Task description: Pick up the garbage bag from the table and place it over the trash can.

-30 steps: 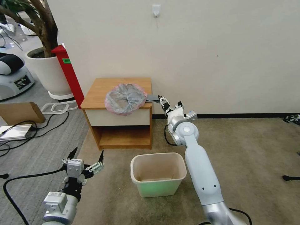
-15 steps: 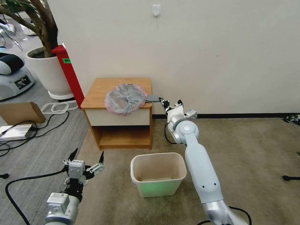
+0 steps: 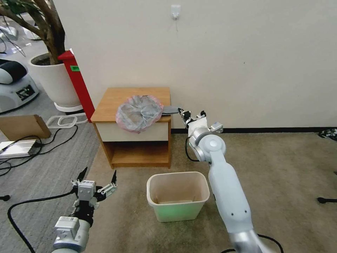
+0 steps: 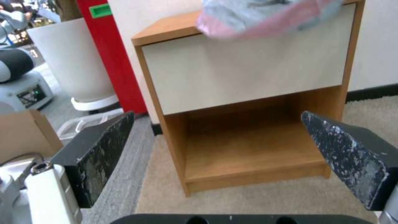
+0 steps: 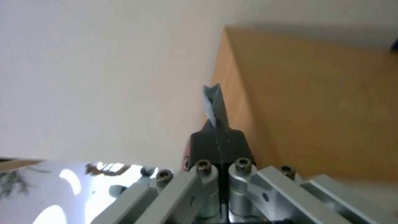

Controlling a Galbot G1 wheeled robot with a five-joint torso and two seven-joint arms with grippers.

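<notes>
Head view: right gripper (image 3: 181, 113) jaws seemingly pinch garbage bag (image 3: 139, 113); left gripper (image 3: 97, 175) gapes.

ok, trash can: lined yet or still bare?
Bare. The trash can stands open and unlined on the carpet; the garbage bag lies bunched on the table, its tail pinched by the right gripper.

garbage bag (image 3: 139, 113) on table (image 3: 112, 100) | right gripper (image 3: 181, 113) seemingly pinching its tail | left gripper (image 3: 98, 177) spread

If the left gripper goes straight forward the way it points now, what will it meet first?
Probably the table: the open left gripper faces the shelf opening under its drawer front, with bare carpet between. It might pass into that opening first; depth is unclear.
</notes>
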